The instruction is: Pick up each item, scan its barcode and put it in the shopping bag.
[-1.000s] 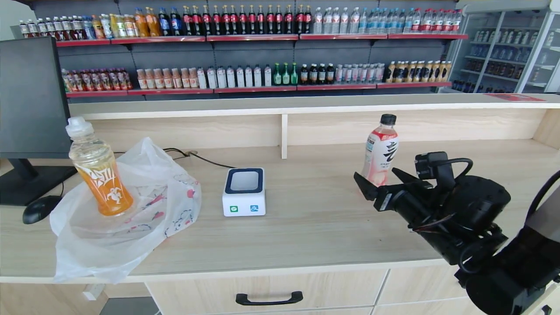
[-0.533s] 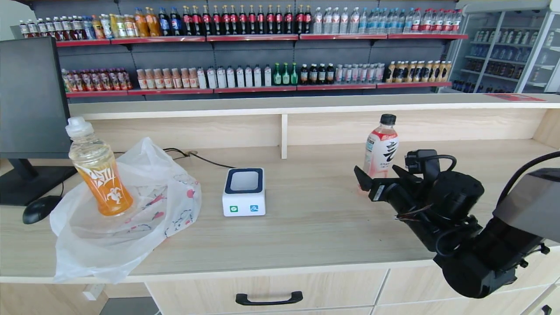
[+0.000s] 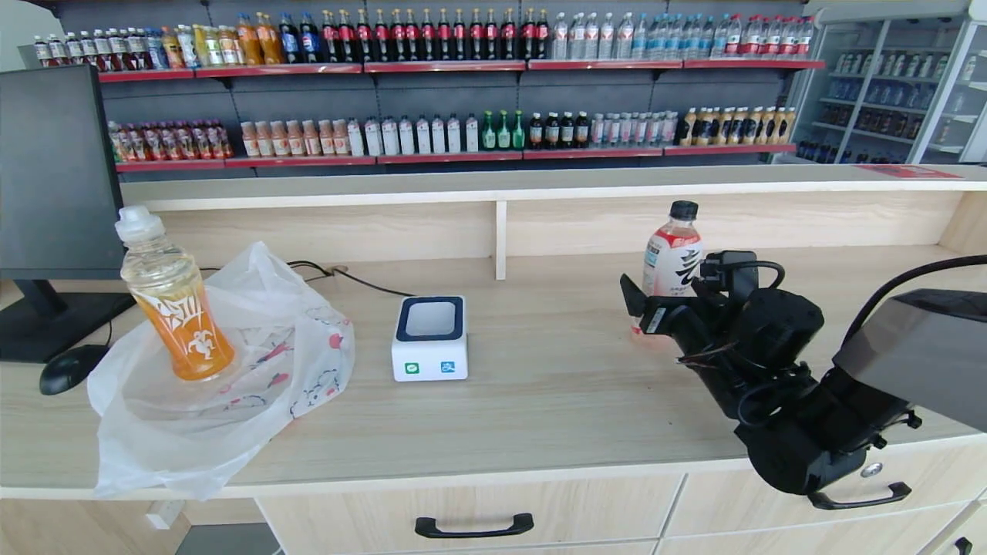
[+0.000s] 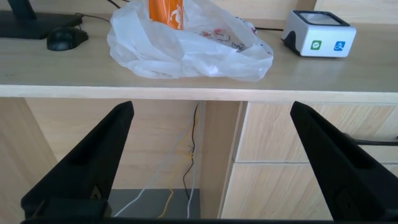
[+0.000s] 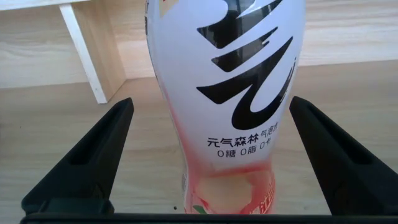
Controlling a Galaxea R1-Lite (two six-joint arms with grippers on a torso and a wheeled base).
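Observation:
A pink drink bottle (image 3: 672,258) with a black cap stands upright on the counter at the right. My right gripper (image 3: 665,297) is open around its lower half; in the right wrist view the bottle (image 5: 227,106) stands between the two black fingers (image 5: 87,162) with gaps on both sides. An orange drink bottle (image 3: 173,297) stands upright in the white shopping bag (image 3: 224,378) at the left. The white barcode scanner (image 3: 429,338) sits mid-counter. My left gripper (image 4: 205,162) is held open in front of the counter, just above the height of its top, with the bag (image 4: 186,46) ahead of it.
A monitor (image 3: 50,177) and a black mouse (image 3: 69,368) stand at the far left. A cable (image 3: 339,277) runs along the back of the counter. A raised ledge (image 3: 540,185) with a divider (image 3: 501,239) runs behind. Drink shelves fill the background.
My right arm has moved forward toward the pink bottle, bringing the open fingers from in front of it to either side of it. The bottle, bag and scanner have not moved.

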